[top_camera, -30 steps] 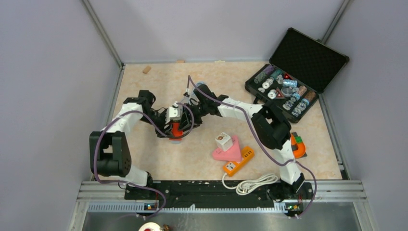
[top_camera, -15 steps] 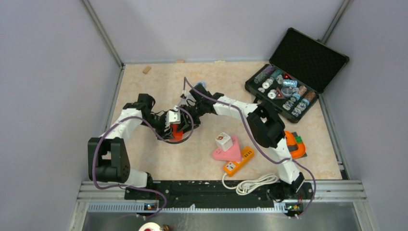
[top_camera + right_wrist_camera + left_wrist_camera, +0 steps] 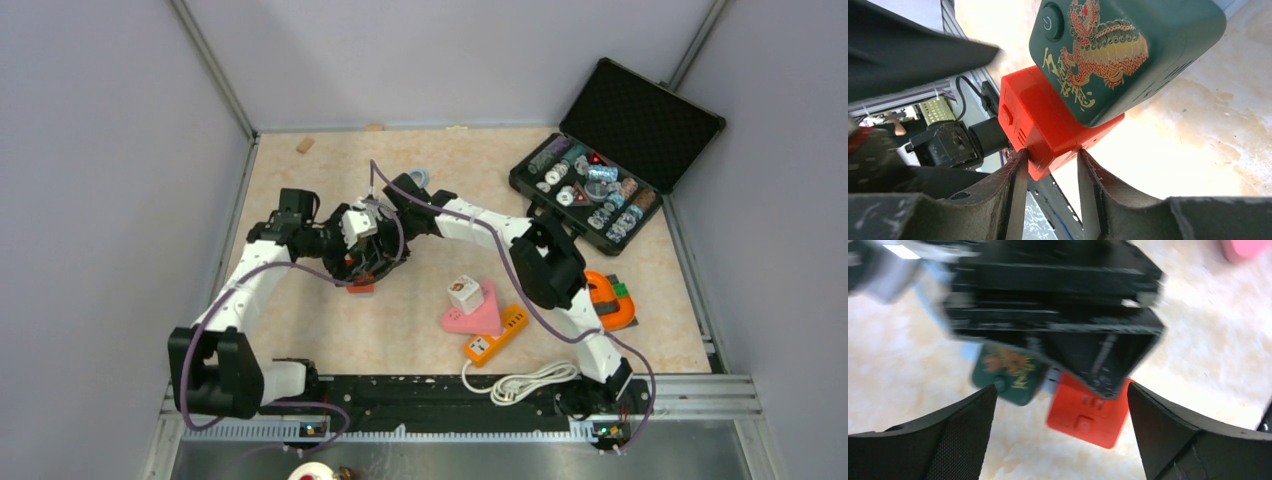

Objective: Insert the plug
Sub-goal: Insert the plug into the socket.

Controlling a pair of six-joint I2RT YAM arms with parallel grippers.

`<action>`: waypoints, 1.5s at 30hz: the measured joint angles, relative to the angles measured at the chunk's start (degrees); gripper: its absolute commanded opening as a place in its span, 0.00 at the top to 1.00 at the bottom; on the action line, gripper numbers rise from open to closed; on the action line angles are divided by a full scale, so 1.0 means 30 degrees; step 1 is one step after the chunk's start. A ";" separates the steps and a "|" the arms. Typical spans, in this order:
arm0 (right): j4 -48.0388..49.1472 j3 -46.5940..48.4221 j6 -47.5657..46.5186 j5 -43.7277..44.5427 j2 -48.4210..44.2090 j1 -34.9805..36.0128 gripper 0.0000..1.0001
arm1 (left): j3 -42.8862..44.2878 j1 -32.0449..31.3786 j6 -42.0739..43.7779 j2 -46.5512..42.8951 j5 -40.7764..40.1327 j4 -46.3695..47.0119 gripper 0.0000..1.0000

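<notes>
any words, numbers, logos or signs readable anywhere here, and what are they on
Power symbol (circle with a bar): on the round button of the green block.
Gold characters beside the dragon, same face: stylised, I cannot read them.
Red block: moulded slots only, no text.
White cube: a printed picture, too small to read.
Chips in the black case: too small to read.

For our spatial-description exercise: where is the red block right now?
Right wrist view: the red block sits between the fingers of the right hand, touching the green dragon cube; from above, left of centre.
</notes>
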 measured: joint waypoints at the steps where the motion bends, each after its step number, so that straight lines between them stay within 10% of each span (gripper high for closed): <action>1: -0.0029 0.0015 -0.0095 0.0044 0.0007 0.0007 0.63 | 0.0007 0.0007 -0.1282 -0.0546 -0.0423 0.0933 0.01; 16: -0.1078 0.0634 -0.1224 0.0532 0.0080 0.0153 0.66 | 0.3257 0.0044 -1.6560 0.1384 -0.6987 -0.0022 0.33; 38: -0.2659 0.2426 -0.1632 0.0393 0.1260 0.0102 0.80 | 0.3228 -0.0015 -1.9409 0.3548 -0.7657 -0.1902 0.67; 45: -0.3570 0.3082 -0.1923 0.0437 0.1530 0.0058 0.83 | 0.3512 -0.0342 -1.9853 0.3898 -0.7715 -0.2069 0.64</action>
